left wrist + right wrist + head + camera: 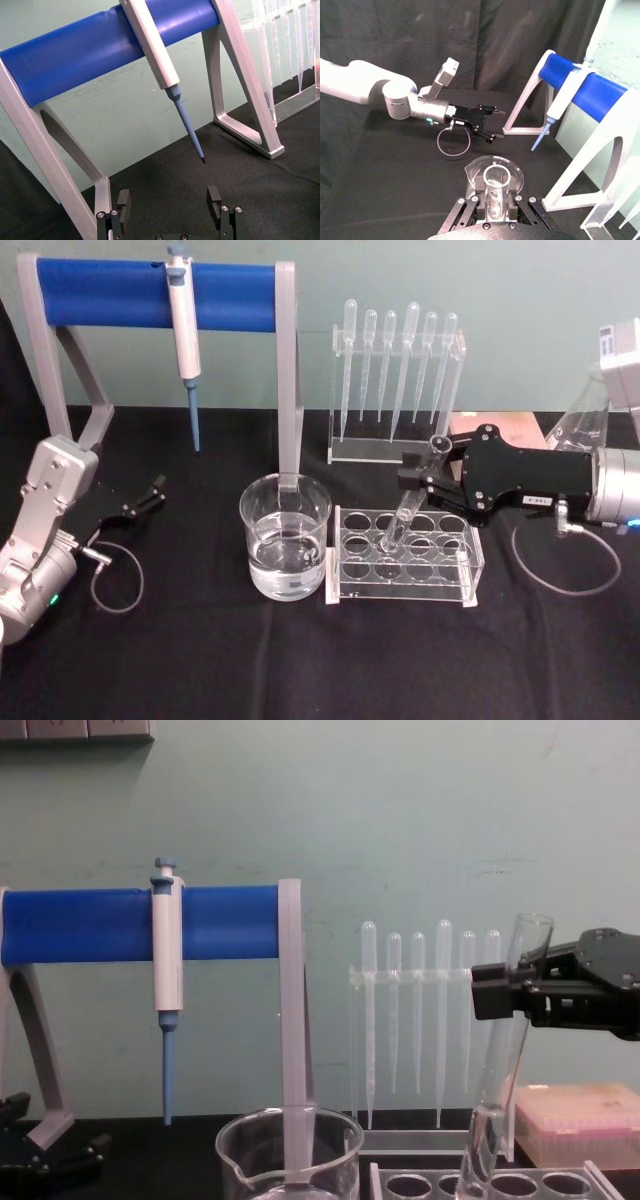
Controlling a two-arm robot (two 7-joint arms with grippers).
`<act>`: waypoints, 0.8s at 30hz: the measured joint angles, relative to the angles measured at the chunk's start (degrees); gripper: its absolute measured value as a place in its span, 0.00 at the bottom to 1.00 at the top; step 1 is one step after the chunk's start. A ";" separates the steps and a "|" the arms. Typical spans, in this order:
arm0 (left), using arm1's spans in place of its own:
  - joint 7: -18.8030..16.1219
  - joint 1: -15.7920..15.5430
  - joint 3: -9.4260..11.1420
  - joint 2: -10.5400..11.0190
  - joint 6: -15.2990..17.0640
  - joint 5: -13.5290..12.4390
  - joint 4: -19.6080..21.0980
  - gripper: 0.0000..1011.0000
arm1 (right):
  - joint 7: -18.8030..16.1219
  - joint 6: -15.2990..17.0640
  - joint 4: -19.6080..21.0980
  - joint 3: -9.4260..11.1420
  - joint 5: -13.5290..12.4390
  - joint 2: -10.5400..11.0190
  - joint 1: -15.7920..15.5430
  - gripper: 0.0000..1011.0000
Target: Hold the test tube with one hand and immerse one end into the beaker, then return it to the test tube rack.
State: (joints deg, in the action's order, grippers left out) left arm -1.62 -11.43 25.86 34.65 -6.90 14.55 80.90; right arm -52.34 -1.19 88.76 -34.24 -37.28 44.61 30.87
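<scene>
The test tube [402,518] is held aslant over the clear rack [405,575], its round bottom in front of the back-row holes and its rim tilted up to the right. My right gripper [420,474] is shut on the tube's upper part; the chest view shows the gripper [505,990] just below the rim of the tube [497,1080]. In the right wrist view the tube [495,200] sits between the fingers. The beaker [285,535], part-filled with clear liquid, stands just left of the rack. My left gripper [146,500] rests open at the far left, empty.
A white-and-blue pipettor [185,335] hangs from the blue-barred stand [110,292] behind the beaker. A clear holder of plastic pipettes [398,380] stands behind the rack. A pink box [580,1120] and a glass flask [580,420] sit at the right.
</scene>
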 joint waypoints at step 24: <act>0.00 0.00 0.00 0.00 0.00 0.00 0.00 0.99 | 0.07 -1.18 -2.46 0.30 1.97 -1.31 -0.81 0.22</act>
State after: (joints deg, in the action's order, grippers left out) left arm -1.62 -11.43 25.86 34.65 -6.91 14.55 80.90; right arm -52.27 -2.37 86.30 -33.94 -35.31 43.30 30.06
